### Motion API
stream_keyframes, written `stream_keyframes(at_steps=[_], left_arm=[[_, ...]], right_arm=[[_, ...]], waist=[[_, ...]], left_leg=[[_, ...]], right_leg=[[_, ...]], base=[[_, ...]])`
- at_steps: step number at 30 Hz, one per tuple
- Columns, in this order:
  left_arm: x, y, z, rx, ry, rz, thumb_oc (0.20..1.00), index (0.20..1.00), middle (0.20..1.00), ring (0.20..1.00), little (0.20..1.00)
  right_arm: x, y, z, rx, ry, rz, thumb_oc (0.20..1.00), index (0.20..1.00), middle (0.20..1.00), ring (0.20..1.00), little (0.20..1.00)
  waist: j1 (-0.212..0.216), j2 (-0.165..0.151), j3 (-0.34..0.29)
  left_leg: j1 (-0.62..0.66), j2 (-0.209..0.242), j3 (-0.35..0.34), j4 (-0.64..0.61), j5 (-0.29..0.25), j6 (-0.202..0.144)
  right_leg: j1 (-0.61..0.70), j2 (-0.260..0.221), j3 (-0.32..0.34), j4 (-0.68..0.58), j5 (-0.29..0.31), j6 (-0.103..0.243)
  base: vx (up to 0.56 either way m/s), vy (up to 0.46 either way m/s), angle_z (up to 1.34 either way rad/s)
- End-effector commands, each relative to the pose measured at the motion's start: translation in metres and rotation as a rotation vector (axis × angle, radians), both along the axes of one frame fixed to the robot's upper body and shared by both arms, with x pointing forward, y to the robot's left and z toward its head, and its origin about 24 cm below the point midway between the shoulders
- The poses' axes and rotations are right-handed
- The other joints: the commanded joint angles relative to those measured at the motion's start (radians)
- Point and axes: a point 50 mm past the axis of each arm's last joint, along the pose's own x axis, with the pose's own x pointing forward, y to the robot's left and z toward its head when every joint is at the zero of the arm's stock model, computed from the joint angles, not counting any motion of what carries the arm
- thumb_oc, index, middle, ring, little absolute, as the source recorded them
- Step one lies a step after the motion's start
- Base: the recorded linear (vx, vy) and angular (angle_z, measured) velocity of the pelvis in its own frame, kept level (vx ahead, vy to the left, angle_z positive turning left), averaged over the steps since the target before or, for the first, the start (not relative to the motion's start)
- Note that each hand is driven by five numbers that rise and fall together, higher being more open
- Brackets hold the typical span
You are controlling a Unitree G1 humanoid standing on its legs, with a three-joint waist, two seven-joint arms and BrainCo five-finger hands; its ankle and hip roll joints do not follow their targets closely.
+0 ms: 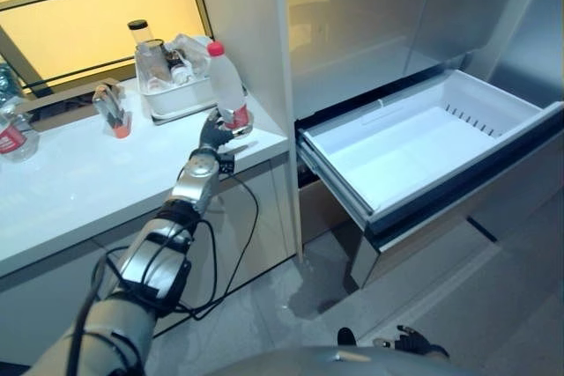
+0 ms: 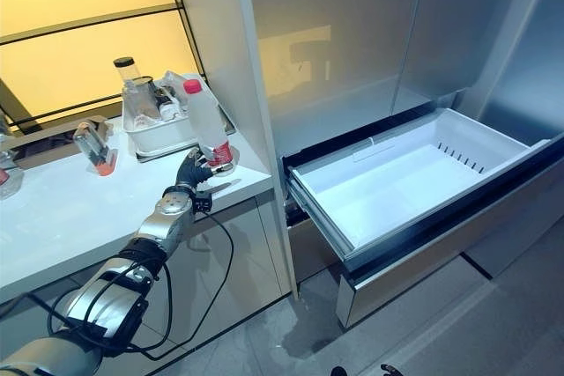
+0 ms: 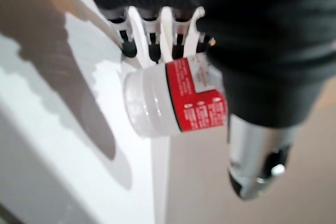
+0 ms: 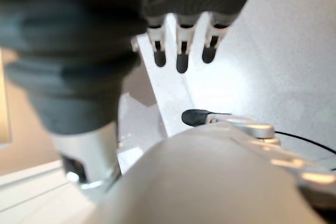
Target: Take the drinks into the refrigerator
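Kitchen: countertop (image 1: 79, 182), refrigerator drawer (image 1: 423, 143).

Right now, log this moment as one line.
left hand: open around bottle at counter edge | fridge drawer: open | right hand: idle

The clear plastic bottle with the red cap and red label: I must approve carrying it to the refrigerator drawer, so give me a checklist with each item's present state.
1. Left hand still open around the clear plastic bottle with the red cap and red label, low at the label: not ok.
2. Bottle upright, cap on: ok.
3. Bottle lifted off the white countertop: cannot tell.
4. White refrigerator drawer pulled out, with bare floor inside: ok.
5. White dish rack just behind the bottle, close enough to bump: not ok.
6. Right hand free, fingers relaxed: ok.
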Motion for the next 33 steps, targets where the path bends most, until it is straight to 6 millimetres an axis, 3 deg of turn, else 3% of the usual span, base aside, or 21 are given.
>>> stream_keyframes(at_steps=[1,14,15,16,24,33], left_arm=[[0.027,-0.041,0.062,-0.054,-0.165,-0.118,1.0,1.0,1.0,1.0,1.0],[0.025,-0.083,0.056,-0.084,-0.139,-0.218,1.0,1.0,1.0,1.0,1.0],[0.024,-0.087,0.056,-0.084,-0.139,-0.227,0.74,0.74,0.74,0.74,0.74],[0.024,-0.093,0.059,-0.092,-0.149,-0.241,0.2,0.2,0.2,0.2,0.2],[0.016,-0.106,0.052,-0.165,-0.163,-0.261,0.2,0.2,0.2,0.2,0.2],[0.014,-0.094,0.048,-0.149,-0.184,-0.221,0.2,0.2,0.2,0.2,0.2]], right_arm=[[0.0,0.004,-0.001,0.004,0.003,0.028,1.0,1.0,1.0,1.0,1.0],[-0.003,-0.001,-0.001,-0.012,0.008,0.01,1.0,1.0,1.0,1.0,1.0],[-0.004,-0.001,-0.001,-0.012,0.01,0.009,1.0,1.0,1.0,1.0,1.0],[-0.003,-0.001,-0.001,-0.012,0.007,0.008,1.0,1.0,1.0,1.0,1.0],[-0.002,0.0,-0.001,-0.014,-0.004,-0.015,1.0,1.0,1.0,1.0,1.0],[0.004,0.002,0.0,-0.012,-0.018,-0.021,1.0,1.0,1.0,1.0,1.0]], waist=[[-0.06,0.006,0.032],[-0.096,0.022,0.038],[-0.098,0.023,0.037],[-0.1,0.025,0.039],[-0.099,0.021,0.039],[-0.079,0.007,0.04]], left_leg=[[-0.007,-0.017,0.027,0.001,-0.004,0.019],[-0.006,-0.016,0.054,0.001,-0.003,0.019],[-0.006,-0.017,0.055,0.001,-0.003,0.019],[-0.006,-0.018,0.054,0.001,-0.002,0.019],[-0.011,-0.019,0.057,0.001,0.0,0.021],[-0.014,-0.022,0.043,0.001,0.002,0.024]], right_leg=[[0.131,0.005,0.045,0.022,-0.13,0.056],[0.122,0.01,0.071,0.019,-0.126,0.055],[0.121,0.01,0.071,0.019,-0.125,0.055],[0.12,0.011,0.072,0.02,-0.124,0.055],[0.117,0.009,0.074,0.022,-0.123,0.055],[0.118,0.006,0.061,0.026,-0.123,0.054]], base=[[0.01,0.0,-0.05],[0.0,0.001,-0.05],[0.0,0.0,0.0],[0.0,0.0,0.0],[0.0,0.0,0.0],[0.0,0.0,0.0]])
